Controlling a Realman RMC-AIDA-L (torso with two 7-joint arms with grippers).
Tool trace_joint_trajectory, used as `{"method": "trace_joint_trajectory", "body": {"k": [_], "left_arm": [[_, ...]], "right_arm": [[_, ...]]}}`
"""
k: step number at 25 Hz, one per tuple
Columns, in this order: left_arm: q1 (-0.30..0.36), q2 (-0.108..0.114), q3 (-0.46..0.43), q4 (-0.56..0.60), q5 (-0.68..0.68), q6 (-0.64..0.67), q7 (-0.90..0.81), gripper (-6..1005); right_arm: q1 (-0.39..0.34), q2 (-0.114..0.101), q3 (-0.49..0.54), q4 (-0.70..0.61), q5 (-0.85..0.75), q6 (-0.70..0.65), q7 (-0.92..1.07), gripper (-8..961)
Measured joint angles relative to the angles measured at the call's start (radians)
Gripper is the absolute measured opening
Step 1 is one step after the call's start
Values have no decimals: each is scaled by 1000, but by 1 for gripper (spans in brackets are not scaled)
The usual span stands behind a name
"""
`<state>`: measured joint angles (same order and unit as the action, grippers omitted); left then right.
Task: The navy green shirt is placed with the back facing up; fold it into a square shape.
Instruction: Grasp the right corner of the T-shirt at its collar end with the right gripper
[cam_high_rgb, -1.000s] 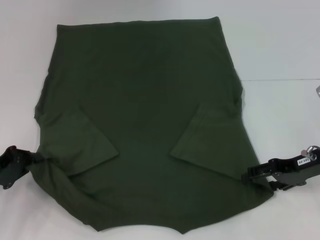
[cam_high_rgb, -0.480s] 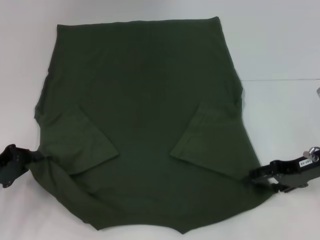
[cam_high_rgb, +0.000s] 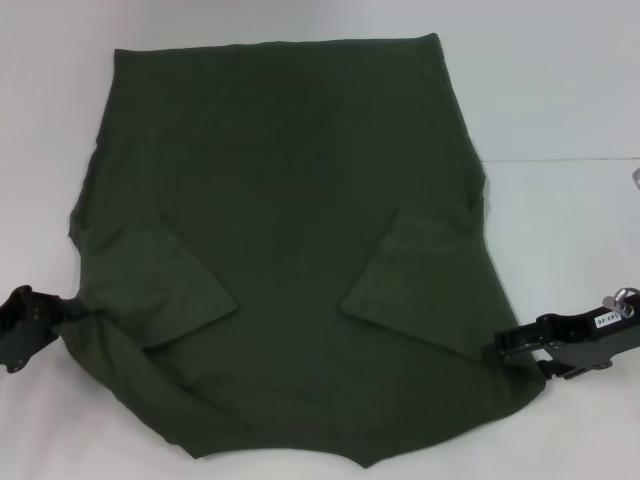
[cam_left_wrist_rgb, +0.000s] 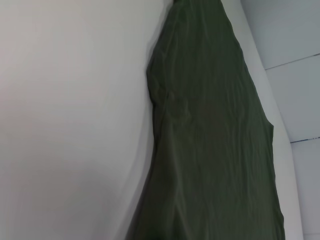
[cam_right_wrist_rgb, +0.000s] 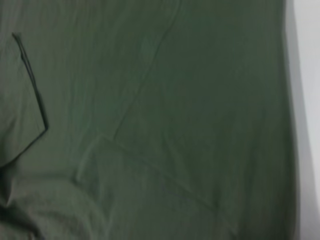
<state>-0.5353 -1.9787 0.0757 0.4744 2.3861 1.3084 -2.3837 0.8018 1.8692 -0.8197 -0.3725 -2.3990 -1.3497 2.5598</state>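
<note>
Sleeves in, main folds not yet begun

The navy green shirt (cam_high_rgb: 290, 250) is lying on the white surface (cam_high_rgb: 560, 90), both sleeves folded inward; left gripper (cam_high_rgb: 55, 318) is pinching its near-left edge, right gripper (cam_high_rgb: 500, 352) touching the right edge (jaws' state unclear there)

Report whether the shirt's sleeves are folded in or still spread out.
Folded in. Both sleeves of the navy green shirt lie as flaps on top of the body, angled toward its middle. The left gripper and right gripper sit at its near side edges.
</note>
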Motion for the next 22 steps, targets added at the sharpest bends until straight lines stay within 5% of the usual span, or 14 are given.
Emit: {"method": "trace_joint_trajectory", "body": {"k": [22], "left_arm": [[-5,0,1,0,-1,0,0,15]], "right_arm": [[3,14,-11,1,4,20,-4,936]]}}
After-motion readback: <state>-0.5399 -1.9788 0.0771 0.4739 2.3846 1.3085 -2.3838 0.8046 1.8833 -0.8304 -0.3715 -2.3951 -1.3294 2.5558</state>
